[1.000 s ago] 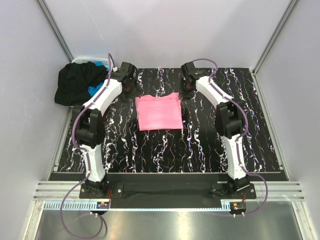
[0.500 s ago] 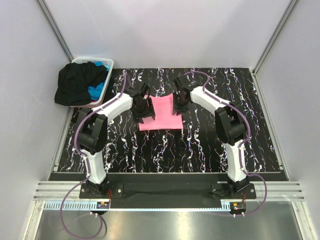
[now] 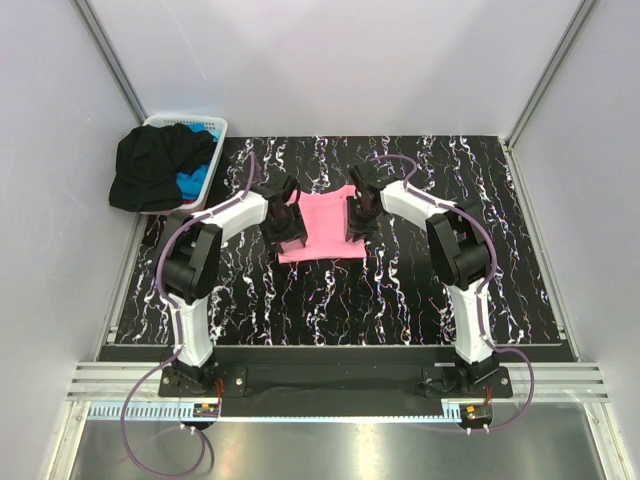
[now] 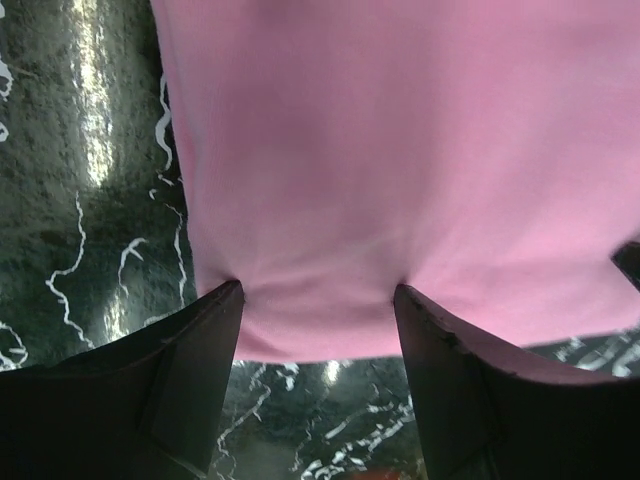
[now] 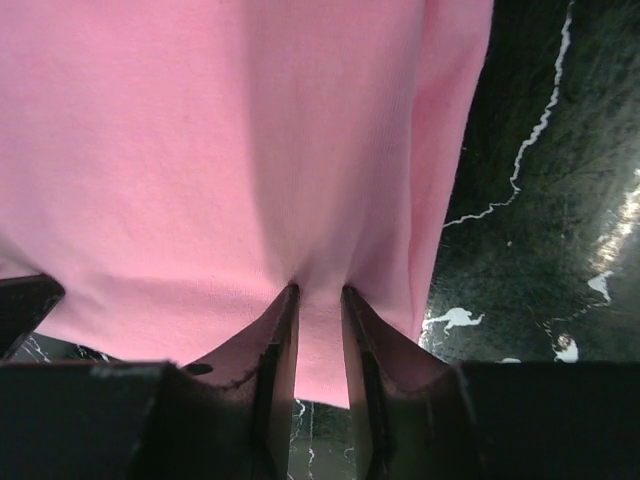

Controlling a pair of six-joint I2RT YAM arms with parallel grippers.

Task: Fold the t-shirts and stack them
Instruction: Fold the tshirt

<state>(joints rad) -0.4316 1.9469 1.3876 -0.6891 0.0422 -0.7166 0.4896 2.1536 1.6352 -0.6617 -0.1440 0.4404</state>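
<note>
The left gripper point(image 4: 318, 290) stands wide, both fingertips pressed down on the near edge of the pink shirt point(image 3: 322, 225), the cloth creasing at each tip. The right gripper point(image 5: 319, 290) is narrow, its fingertips slightly apart and pressing on the same shirt near its right edge. Both arms bend at the elbow and reach inward, wrists tipped down, facing each other across the shirt. It lies folded on the table point(image 3: 400, 290), mid-width, towards the back. The black shirt point(image 3: 150, 165) and blue shirt point(image 3: 190, 180) are heaped in the basket point(image 3: 185, 120) at the back left corner.
</note>
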